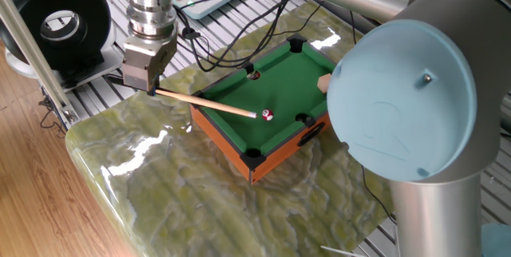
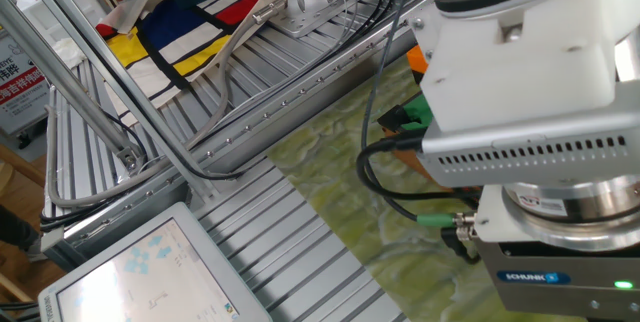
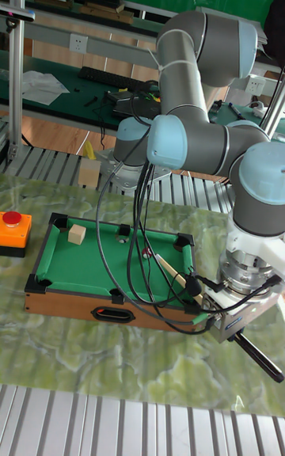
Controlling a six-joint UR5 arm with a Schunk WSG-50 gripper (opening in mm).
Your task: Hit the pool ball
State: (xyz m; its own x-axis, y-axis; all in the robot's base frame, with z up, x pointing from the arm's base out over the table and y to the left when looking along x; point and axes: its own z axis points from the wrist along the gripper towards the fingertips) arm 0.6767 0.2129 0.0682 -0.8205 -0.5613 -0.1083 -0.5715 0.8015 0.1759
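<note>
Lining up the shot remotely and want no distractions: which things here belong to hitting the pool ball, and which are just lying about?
Part of the job:
pool ball
cue stick
gripper, shut on the cue stick
mini pool table

Just lying about:
tan wooden cube
red button on its orange box
</note>
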